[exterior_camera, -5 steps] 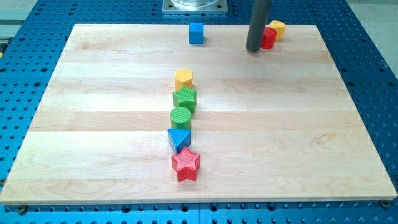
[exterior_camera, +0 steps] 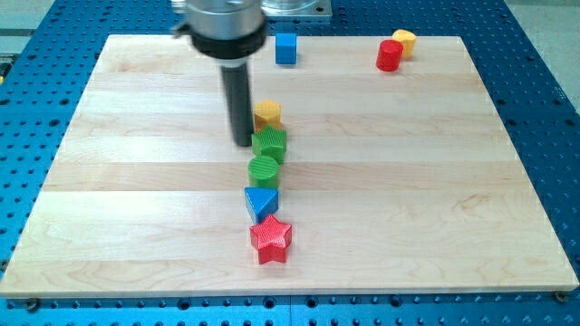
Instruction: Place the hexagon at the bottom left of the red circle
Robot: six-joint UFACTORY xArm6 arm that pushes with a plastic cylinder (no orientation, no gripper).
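Here the tip (exterior_camera: 243, 143) sits just left of the yellow hexagon (exterior_camera: 267, 114); the red circle (exterior_camera: 389, 55) lies far up-right; no claw exists.

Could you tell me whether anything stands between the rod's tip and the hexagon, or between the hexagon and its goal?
Nothing visible does. My tip sits just lower left of the yellow hexagon, beside the green star. No block lies on the way to the red circle.
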